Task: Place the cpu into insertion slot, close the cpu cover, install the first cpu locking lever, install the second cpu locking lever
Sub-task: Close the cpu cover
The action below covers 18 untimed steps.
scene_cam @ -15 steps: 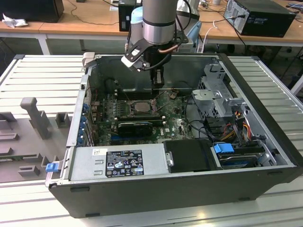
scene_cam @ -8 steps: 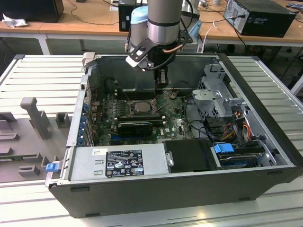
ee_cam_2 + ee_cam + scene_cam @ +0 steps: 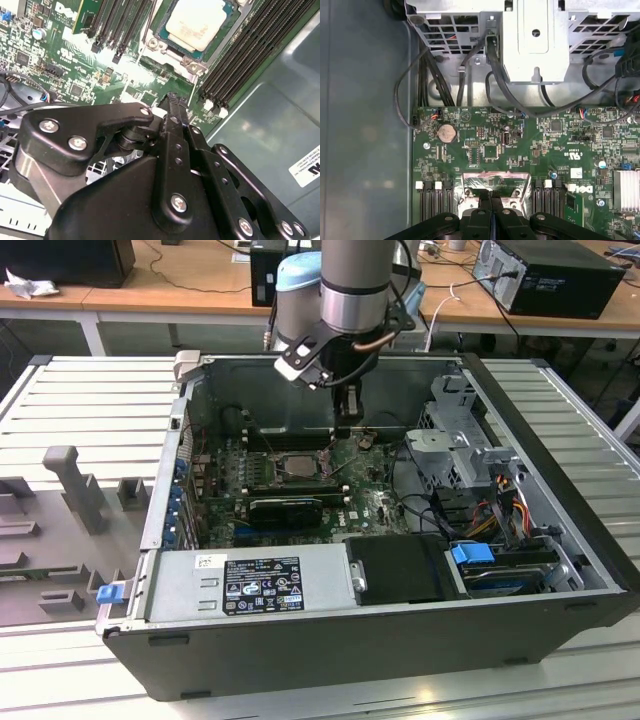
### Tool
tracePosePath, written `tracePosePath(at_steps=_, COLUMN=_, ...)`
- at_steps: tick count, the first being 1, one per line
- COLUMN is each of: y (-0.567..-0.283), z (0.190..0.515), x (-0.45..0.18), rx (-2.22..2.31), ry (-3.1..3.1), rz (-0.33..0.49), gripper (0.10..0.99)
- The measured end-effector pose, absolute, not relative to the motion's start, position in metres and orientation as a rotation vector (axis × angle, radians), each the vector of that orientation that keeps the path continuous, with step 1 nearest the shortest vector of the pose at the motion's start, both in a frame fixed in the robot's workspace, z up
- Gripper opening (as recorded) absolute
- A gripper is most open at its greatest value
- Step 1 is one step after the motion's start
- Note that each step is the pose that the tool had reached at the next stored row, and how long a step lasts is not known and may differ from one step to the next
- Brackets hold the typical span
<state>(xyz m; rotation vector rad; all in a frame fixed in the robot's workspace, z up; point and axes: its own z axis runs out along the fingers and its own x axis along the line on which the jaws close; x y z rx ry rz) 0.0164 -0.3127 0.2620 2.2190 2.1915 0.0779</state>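
Observation:
The pale tan-silver cpu lies flat in the insertion slot on the green motherboard. The silver cpu cover frames the chip, and its edge shows just beyond my fingers in the first wrist view. A thin wire lever runs along the socket's side close to my fingertips. My gripper hangs inside the case, just to the exterior view's right of the socket. Its black fingers are pressed together, shut, with nothing seen between them. The same gripper points at the cover's edge.
Long black memory slots flank the socket. A black expansion card lies on the socket's near side. A grey drive cage with cables stands at the exterior view's right. The power supply fills the case's near side.

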Motion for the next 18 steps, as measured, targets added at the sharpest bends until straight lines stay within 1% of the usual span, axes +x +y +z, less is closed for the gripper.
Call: tracePosePath(at_steps=18, y=-0.312, z=0.263, x=0.042, rx=2.219, ry=2.191, rz=0.078, gripper=0.106)
